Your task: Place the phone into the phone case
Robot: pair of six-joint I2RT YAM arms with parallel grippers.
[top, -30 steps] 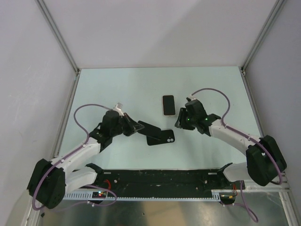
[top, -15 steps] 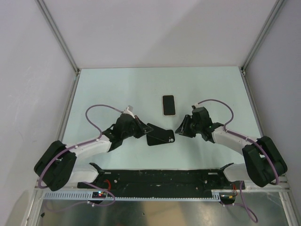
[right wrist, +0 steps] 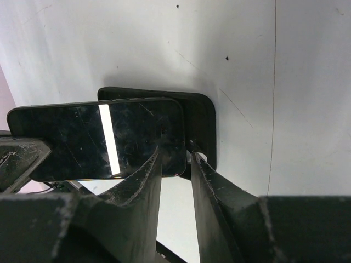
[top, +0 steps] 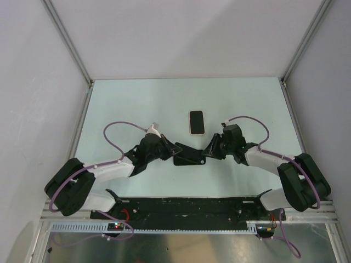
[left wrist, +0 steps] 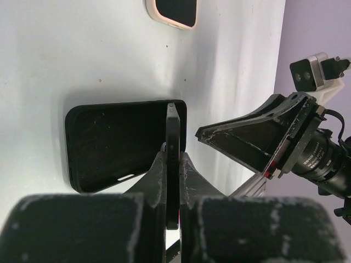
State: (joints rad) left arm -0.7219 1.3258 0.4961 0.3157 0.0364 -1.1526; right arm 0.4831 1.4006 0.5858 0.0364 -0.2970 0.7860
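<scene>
The left hand (left wrist: 173, 158) was clamped tight on the phone (right wrist: 93, 139), a thin black slab with a glossy, scratched screen catching a strip of light; it was held slanting, face up, over the matte black case (left wrist: 115, 142), which lay flat on the worktop (top: 137, 104); the right hand (right wrist: 175, 161) had its fingers slightly apart at the case's corner; whether they gripped it could not be told; a cream-rimmed phone (top: 196, 122) lay apart.
</scene>
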